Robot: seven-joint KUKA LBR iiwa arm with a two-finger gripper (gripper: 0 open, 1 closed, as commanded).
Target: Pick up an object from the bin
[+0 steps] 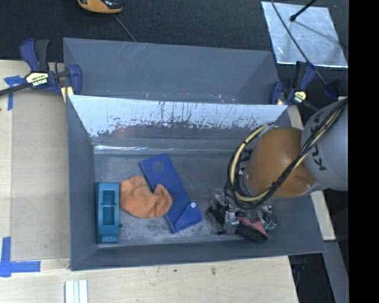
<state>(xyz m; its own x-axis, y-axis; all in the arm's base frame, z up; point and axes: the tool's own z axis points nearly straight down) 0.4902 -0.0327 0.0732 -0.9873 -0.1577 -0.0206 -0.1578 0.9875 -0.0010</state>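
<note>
The claw [237, 220] sits low at the right end of the bin [177, 112], by the front wall. I can't tell if it's spread or pinching anything. A blue slab [172, 192] lies just left of it, with an orange rag [145, 201] and a teal block [108, 212] beyond. To me nothing looks picked yet; next it must centre over one piece and close.

Floor [189, 21] dark, almost black, with tiny specks, all along top. More dark floor in bottom right corner. Shiny grey sheet [308, 38] flat on floor at top right, straight edges, pale where light hits it. Thin black rod [303, 9] slanting over sheet's top edge. Orange and black thing [100, 5] at top edge, partly cut off. Thin cord [125, 28] runs from it, down and right.
</note>
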